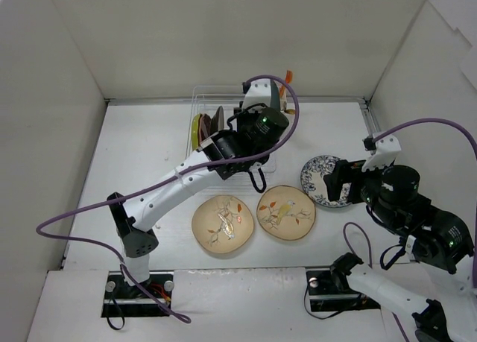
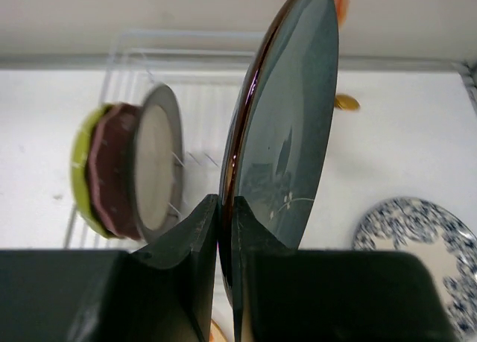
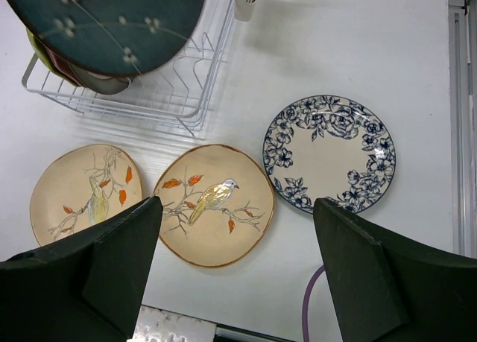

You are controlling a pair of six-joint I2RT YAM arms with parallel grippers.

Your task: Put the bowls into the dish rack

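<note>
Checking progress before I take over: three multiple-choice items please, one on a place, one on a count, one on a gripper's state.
1. Where is the blue-flowered dish? A held in the air; B leaning on a wall; C flat on the table.
2. How many cream bird bowls lie on the table? A one; B two; C four.
3. The left gripper is: A shut on the teal bowl; B open, empty; C shut on a cream bowl.
C, it lies on the white surface; B, two sit side by side; A, its jaws pinch the rim.
</note>
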